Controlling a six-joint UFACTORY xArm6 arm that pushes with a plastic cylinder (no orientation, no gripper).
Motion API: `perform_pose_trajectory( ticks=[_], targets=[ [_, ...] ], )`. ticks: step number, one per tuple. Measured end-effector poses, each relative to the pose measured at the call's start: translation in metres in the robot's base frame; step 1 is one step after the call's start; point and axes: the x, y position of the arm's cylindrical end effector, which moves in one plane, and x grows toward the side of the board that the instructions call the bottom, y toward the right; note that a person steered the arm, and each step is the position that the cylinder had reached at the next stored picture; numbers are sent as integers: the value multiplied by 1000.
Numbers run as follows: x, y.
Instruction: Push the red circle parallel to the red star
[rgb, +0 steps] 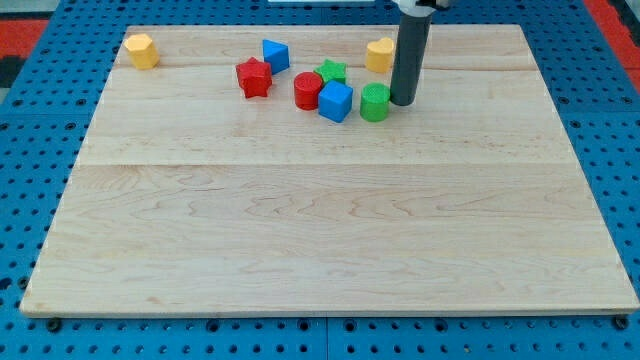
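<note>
The red circle (307, 90) lies near the view's top centre, touching the blue cube (336, 101) on its right. The red star (254, 77) lies apart to its left. My tip (403, 101) stands just right of the green circle (375, 102), very close to it or touching it. The rod rises straight up to the view's top edge. The green star (332, 71) sits just behind the red circle and the blue cube.
A blue triangular block (275, 55) lies behind the red star. A yellow block (380, 55) lies behind the rod on its left side. Another yellow block (142, 50) sits at the wooden board's (320, 220) top left corner. Blue pegboard surrounds the board.
</note>
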Motion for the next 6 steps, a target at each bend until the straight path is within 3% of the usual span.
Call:
perform_pose_trajectory(
  ticks=[2, 3, 4, 6],
  targets=[
    [-43, -52],
    [-87, -43],
    [-97, -93],
    [-20, -138]
  ],
)
